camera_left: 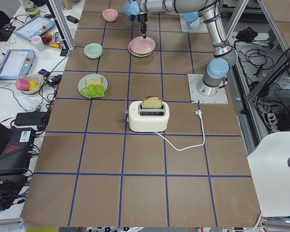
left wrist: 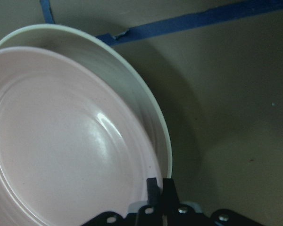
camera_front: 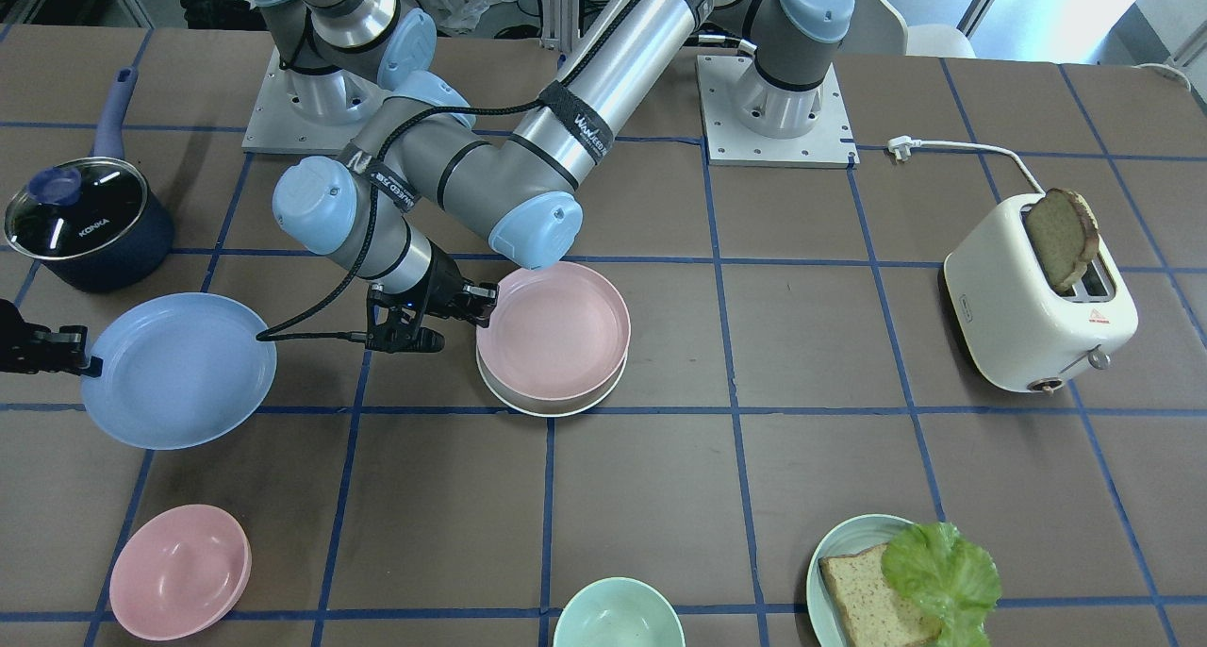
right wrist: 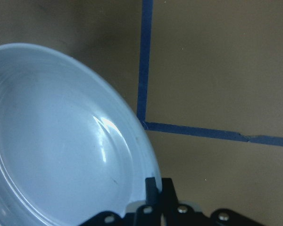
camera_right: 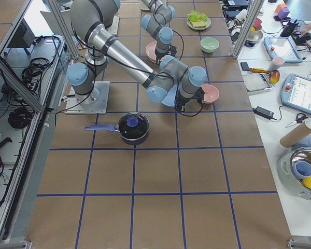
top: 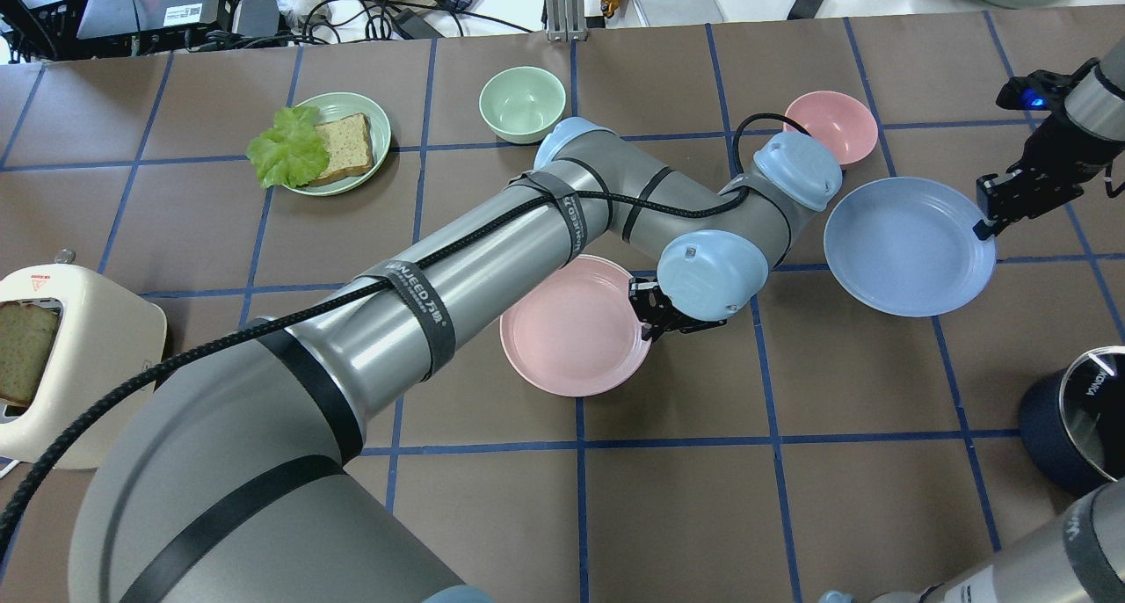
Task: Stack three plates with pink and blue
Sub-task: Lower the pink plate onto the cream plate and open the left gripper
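Overhead exterior view is taken first. The table is brown with blue lines. The left arm is stretched across it, right beside the pink plate. The blue plate is seen well apart from the pink plate, on the robot's right side of it. The pink plate is held just above the cream-white plate, which lies under it, so no plates are stacked yet. The blue plate is pinched by the right gripper at the rim farthest from the pink plate, and it seems to be held a little off the table. The pink plate's rim is pinched between the pressed-together fingers of the left gripper.

The blue plate is probably meant to be brought to the pink plate. For this to be done well, the pink plate should be set inside the cream-white plate and let go first and the left arm pulled away from it, so nothing is bumped. The blue plate should be kept flat, carried until it is right above the pink plate, and put down slowly. It should be let go only once it sits inside the pink plate's rim.
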Controlling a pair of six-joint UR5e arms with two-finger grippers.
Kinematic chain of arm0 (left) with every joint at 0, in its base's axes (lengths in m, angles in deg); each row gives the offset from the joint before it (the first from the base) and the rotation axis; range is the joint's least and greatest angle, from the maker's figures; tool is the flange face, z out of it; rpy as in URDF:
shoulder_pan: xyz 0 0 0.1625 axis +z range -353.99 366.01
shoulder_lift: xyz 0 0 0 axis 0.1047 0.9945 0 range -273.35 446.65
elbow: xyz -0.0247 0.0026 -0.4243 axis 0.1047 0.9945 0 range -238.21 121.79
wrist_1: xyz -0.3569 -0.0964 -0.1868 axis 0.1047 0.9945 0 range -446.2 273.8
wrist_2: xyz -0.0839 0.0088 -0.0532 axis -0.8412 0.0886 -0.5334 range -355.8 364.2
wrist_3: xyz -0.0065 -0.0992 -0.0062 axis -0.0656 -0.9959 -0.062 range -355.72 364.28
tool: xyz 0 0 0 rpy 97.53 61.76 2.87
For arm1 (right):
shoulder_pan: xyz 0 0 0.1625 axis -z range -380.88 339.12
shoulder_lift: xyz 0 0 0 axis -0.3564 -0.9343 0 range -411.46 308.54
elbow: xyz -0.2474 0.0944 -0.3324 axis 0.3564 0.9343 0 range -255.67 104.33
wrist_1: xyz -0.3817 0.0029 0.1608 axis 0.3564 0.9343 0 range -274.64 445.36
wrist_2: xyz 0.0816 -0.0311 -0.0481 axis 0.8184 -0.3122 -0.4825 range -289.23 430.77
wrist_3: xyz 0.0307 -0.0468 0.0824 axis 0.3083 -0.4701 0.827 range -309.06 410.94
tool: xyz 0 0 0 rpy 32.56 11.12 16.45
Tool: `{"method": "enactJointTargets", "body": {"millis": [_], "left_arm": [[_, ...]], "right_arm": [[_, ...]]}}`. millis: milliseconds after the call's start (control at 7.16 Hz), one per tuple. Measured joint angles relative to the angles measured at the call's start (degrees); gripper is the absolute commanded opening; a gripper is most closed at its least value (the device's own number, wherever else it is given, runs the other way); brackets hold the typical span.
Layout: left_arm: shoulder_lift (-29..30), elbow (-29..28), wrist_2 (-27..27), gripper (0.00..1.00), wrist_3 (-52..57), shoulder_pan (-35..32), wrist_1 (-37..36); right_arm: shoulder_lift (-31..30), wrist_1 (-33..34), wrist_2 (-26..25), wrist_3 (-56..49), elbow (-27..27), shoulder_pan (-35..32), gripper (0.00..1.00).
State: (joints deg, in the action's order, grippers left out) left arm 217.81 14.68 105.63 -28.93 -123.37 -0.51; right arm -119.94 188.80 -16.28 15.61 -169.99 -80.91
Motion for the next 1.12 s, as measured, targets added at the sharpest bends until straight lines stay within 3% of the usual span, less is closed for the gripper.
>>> {"method": "enactJointTargets", "body": {"millis": [1118], "left_arm": [[1.8, -2.0, 0.1, 0.00, 0.2, 0.5, -0.3]], "right_arm": [[-0.2, -0.3, 0.1, 1.1, -0.5, -0.8, 0.00]]}}
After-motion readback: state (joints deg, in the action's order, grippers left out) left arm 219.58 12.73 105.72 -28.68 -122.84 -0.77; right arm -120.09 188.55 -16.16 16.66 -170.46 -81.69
